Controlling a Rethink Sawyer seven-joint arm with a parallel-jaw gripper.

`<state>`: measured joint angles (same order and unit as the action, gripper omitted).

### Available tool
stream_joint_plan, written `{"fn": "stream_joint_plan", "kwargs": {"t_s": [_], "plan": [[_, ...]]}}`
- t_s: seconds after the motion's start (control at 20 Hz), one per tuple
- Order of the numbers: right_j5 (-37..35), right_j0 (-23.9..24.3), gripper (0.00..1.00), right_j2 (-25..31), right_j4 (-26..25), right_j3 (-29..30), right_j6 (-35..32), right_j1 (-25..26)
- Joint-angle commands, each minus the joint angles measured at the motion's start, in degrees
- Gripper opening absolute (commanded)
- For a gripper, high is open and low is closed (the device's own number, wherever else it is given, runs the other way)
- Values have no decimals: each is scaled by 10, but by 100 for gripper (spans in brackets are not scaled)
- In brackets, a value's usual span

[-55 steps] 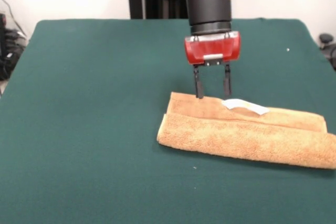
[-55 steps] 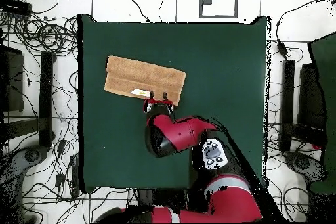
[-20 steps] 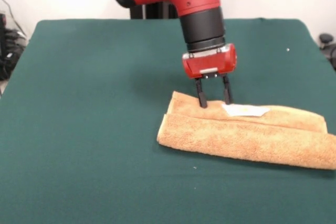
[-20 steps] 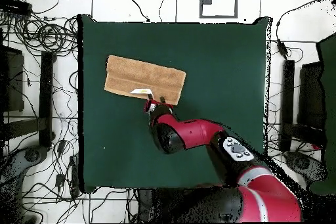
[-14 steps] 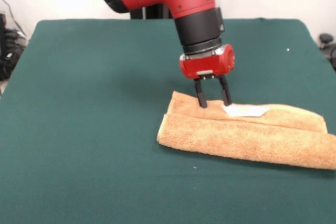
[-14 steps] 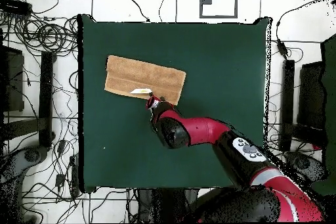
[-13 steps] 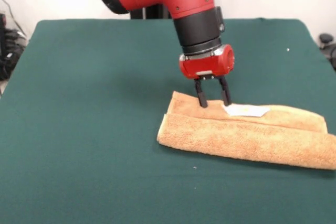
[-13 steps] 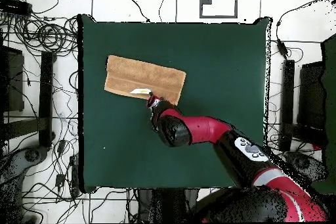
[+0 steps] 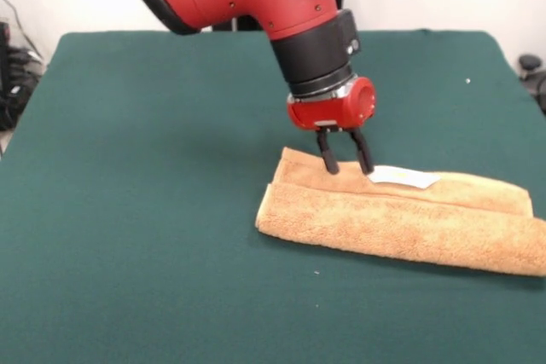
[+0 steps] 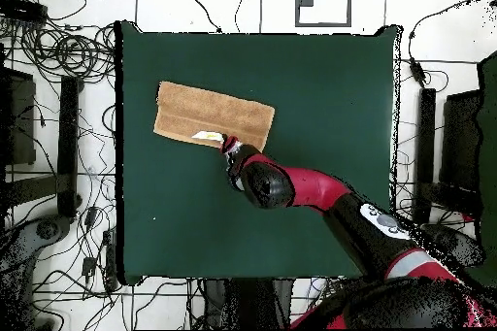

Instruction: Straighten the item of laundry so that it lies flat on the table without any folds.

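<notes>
Item: orange-tan towel (image 9: 401, 215), folded lengthwise on my green table (image 9: 145, 193), white tag (image 9: 404, 177) up. My gripper (image 9: 346, 166): fingers parted, tips on the towel's upper layer beside the tag.

Front camera sat low, close, looked across desk (image 9: 128, 210). Overhead camera looked straight down from high, took in whole desk, floor cables (image 10: 58, 50). Both views shared towel (image 9: 401, 219), claw (image 9: 346, 164).
</notes>
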<state>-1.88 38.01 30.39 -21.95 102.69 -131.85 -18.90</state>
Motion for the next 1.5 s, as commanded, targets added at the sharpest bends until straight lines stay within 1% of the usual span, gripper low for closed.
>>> {"fn": "stream_joint_plan", "kwargs": {"t_s": [0.05,0.4,0.55,0.7,0.8,0.9,0.95,1.05,1.35,1.5], "plan": [[-145,-15,100,67,48,24,0,94],[-168,-3,100,76,73,26,8,111],[-185,2,100,79,92,29,3,119],[-186,-3,100,73,101,29,2,118],[-179,-14,100,62,103,31,-5,108],[-169,-33,100,39,100,35,-12,85],[-165,-47,100,22,96,41,-19,65],[-165,-59,100,1,92,55,-27,42],[-185,-60,100,-27,85,89,-21,4],[-189,-58,100,-34,83,90,-18,-1]]}}
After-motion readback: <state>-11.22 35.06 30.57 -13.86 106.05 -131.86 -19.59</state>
